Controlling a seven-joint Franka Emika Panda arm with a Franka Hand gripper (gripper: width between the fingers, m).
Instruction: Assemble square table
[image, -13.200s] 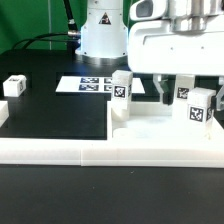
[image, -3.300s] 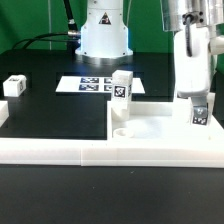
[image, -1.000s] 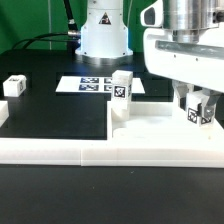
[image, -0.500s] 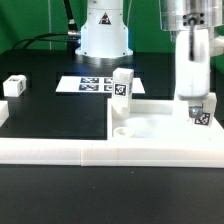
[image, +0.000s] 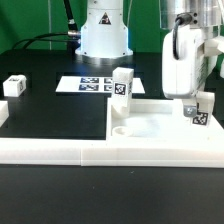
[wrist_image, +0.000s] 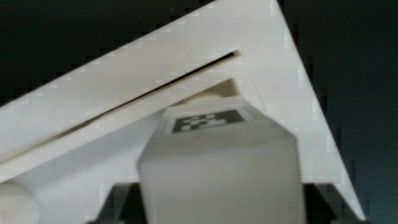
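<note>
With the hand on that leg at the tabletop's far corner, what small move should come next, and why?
Probably open the fingers and let go of the leg. The hand is closed on it, and it stands upright on the tabletop at the exterior view's right. Whether it is fully seated cannot be told, but letting go looks like the next step.

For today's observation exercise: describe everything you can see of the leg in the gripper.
The leg is a small white block, plastic by its look, with a black-and-white tag on one face. It stands roughly upright at the tabletop's corner on the exterior view's right. The gripper clasps it from above; its lower end is hidden.
</note>
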